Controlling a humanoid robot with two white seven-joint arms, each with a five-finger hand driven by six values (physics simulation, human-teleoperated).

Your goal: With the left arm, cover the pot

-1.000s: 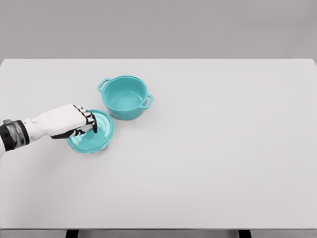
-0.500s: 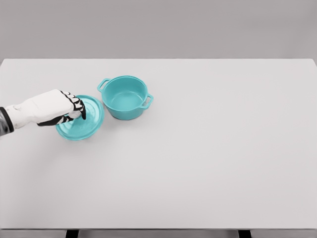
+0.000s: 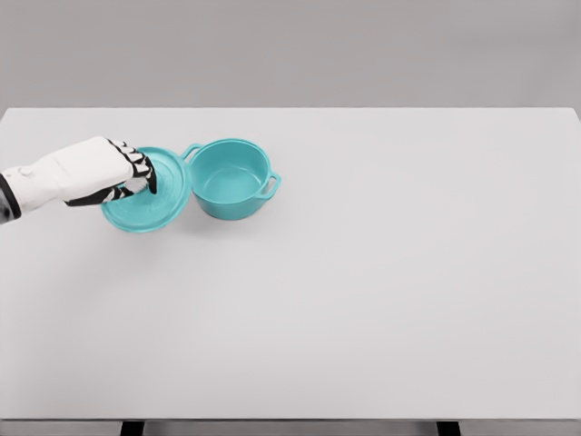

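The lid was pinched at its centre by the left hand, just left of the open pot; level centring over the rim was advised.

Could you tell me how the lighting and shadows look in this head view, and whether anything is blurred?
Head view: flat, even light on the white table, no glare; only a faint soft shadow beneath the teal pot; the lid held by the left hand casts almost none; edges look slightly soft throughout, with nothing distinctly out of focus.
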